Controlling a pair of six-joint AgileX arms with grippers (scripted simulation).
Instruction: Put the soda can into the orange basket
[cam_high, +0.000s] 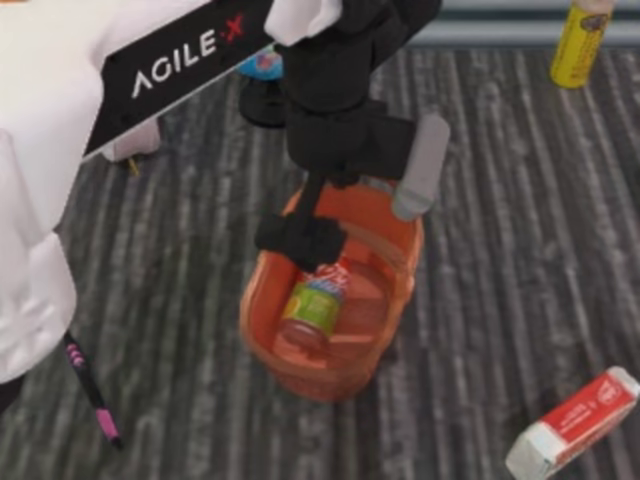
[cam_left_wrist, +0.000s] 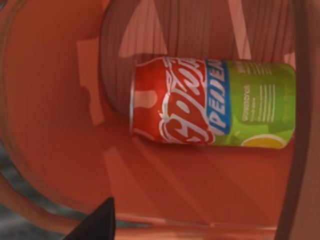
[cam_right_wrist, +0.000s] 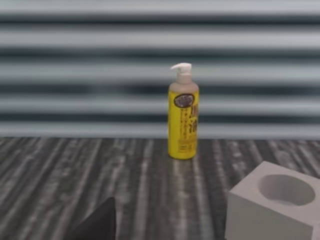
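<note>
Grey-striped worktop carries the orange basket near its middle. My left arm reaches in from the top view's upper left and bends down over the basket, its left gripper hanging just above the inside with its jaws released and holding nothing. The soda can lies on its side on the basket floor; the left wrist view shows the can flat against the orange bottom, apart from the jaws. A yellow bottle stands at the far right; a red-and-white carton lies near right. My right arm is out of the top view; whether its jaws are released I cannot tell.
</note>
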